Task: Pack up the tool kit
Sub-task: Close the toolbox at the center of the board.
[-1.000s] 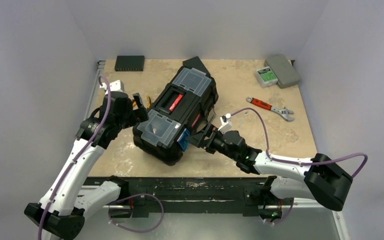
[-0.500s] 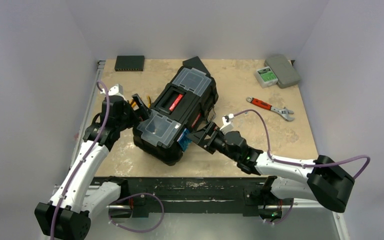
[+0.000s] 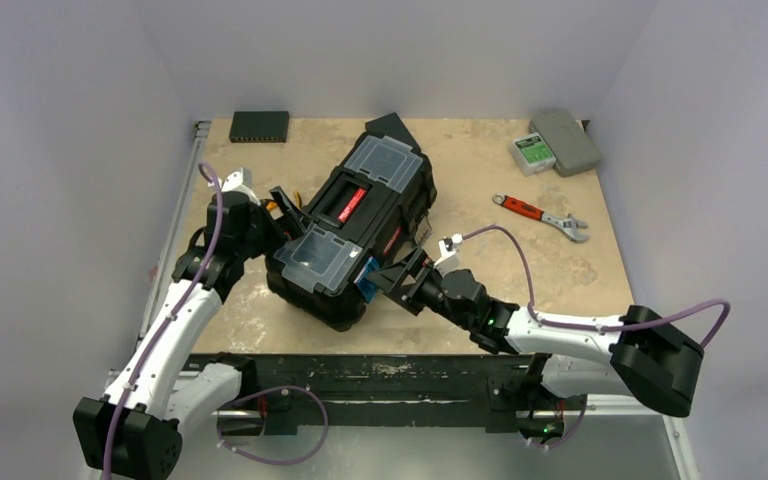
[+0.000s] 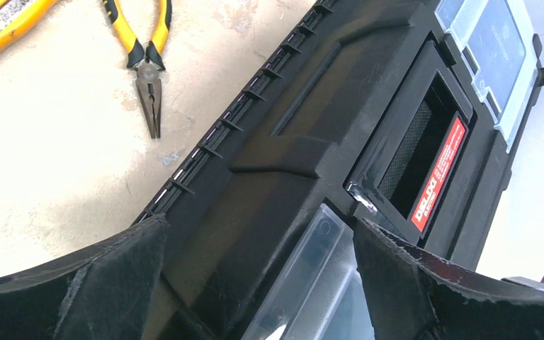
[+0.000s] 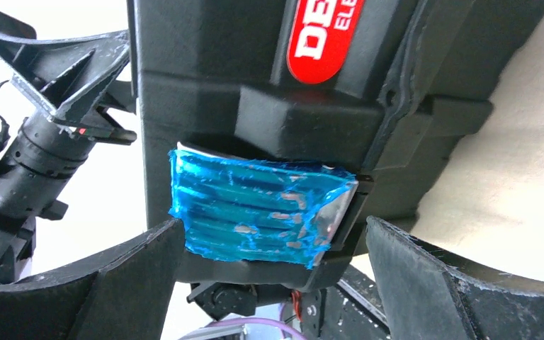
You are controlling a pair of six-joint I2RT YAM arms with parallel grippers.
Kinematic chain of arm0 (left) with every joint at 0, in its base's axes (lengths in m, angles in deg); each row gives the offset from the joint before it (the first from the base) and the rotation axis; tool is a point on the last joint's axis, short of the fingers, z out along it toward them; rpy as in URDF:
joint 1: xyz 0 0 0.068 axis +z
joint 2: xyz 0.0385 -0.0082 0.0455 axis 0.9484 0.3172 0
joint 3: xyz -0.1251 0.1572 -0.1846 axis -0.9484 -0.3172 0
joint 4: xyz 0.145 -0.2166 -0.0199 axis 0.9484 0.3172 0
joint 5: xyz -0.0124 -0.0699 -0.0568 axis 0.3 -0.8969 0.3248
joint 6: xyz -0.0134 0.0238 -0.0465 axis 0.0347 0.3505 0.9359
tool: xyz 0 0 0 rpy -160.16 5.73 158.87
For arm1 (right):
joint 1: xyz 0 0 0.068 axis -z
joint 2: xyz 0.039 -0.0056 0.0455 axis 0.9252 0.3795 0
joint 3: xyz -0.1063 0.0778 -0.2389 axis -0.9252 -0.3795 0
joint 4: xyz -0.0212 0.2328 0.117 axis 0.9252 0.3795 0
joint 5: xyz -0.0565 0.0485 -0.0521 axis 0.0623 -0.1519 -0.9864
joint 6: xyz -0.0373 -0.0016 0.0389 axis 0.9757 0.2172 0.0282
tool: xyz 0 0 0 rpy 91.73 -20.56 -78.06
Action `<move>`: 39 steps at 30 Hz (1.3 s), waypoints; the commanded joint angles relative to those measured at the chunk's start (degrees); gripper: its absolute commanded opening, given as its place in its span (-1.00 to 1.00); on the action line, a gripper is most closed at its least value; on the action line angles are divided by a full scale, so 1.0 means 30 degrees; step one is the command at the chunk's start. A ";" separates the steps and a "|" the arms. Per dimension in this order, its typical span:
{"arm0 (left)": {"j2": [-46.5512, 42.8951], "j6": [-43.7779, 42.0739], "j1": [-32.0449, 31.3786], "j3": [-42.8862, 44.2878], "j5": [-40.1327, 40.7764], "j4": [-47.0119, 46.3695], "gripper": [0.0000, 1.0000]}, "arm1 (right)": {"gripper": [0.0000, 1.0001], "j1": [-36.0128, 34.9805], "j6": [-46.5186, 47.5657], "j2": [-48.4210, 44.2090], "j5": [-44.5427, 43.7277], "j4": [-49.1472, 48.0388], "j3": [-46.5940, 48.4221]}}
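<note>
The black toolbox (image 3: 355, 225) lies diagonally mid-table, lid down, with two clear-lidded compartments and a red label on its handle (image 4: 439, 173). My left gripper (image 3: 285, 207) is open at the box's left edge, its fingers straddling the near clear compartment (image 4: 319, 283). My right gripper (image 3: 400, 268) is open at the box's front wall, its fingers either side of the blue-filmed latch (image 5: 262, 205). Yellow-handled pliers (image 4: 149, 64) and a yellow knife (image 4: 0, 28) lie left of the box. A red-handled wrench (image 3: 540, 215) lies to the right.
A flat grey case (image 3: 568, 140) and a small green-labelled box (image 3: 532, 152) sit at the back right. A thin black device (image 3: 259, 125) lies at the back left. A black piece (image 3: 392, 125) stands behind the toolbox.
My left gripper has moved right and down, closer against the toolbox's left edge. My right gripper has edged left toward the blue latch. Both stay open; the toolbox has not moved.
</note>
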 commanded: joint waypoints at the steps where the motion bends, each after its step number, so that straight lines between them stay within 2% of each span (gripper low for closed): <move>1: 0.0114 -0.0280 0.0010 -0.0690 -0.0328 0.0043 1.00 | 0.98 -0.0732 -0.1073 0.0599 -0.1612 -0.2187 0.0327; 8: -0.0222 -0.0458 0.0010 -0.0917 -0.0674 0.0050 1.00 | 0.98 -0.1181 -0.1733 0.2000 -0.2002 -0.3393 0.0529; 14: -0.0050 -0.0514 0.0010 -0.1231 -0.1212 -0.0313 1.00 | 0.98 -0.1246 -0.2989 0.2795 -0.2891 -0.5997 -0.0426; 18: 0.0117 -0.0616 0.0003 -0.1394 -0.1340 -0.0416 1.00 | 0.98 -0.1284 -0.2683 0.2306 -0.3016 -0.3579 0.0170; 23: 0.0065 -0.0664 0.0011 -0.1428 -0.1404 -0.0452 1.00 | 0.98 -0.1357 -0.2395 0.1869 -0.3210 -0.2363 0.0291; 39: -0.0024 -0.0722 0.0010 -0.1457 -0.1424 -0.0414 0.99 | 0.98 -0.1387 -0.2486 0.2565 -0.3060 -0.2593 0.0157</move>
